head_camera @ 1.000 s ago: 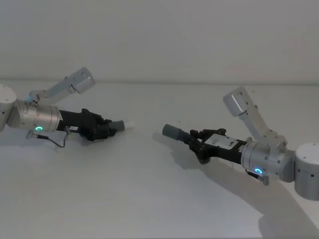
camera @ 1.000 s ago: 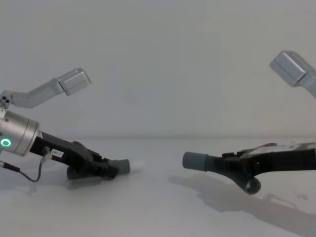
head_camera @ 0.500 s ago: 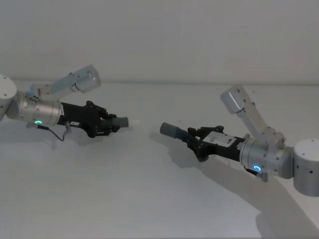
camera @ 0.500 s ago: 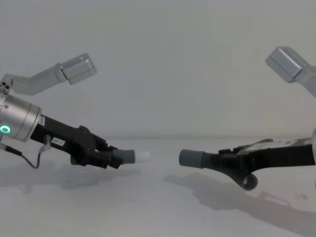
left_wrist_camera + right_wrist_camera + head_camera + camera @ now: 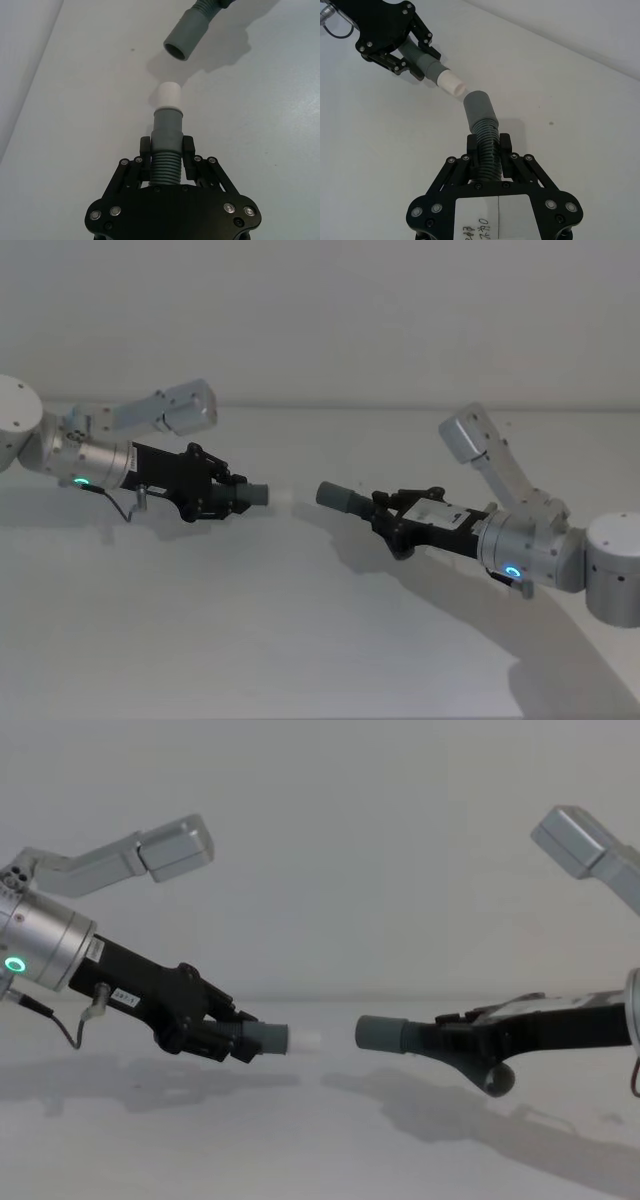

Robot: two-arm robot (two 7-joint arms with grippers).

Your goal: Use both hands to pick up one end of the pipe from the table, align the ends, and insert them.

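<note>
Two grippers we hold above the table (image 5: 300, 640): our right gripper (image 5: 489, 146) pinches the ribbed curved hose (image 5: 486, 147), its grey cuff (image 5: 381, 1034) jutting beyond the fingers; our left gripper (image 5: 167, 152) clamps the short hose (image 5: 167, 167), whose white tip (image 5: 168, 94) sits just ahead, near the cuff, apart.

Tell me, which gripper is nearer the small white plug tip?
Left. The left gripper holds the hose piece bearing the small white plug tip; the right gripper faces it across a gap.

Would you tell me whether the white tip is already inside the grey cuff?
Out: the white tip on the left gripper's piece sits short of the cuff's open mouth, with table visible between.
</note>
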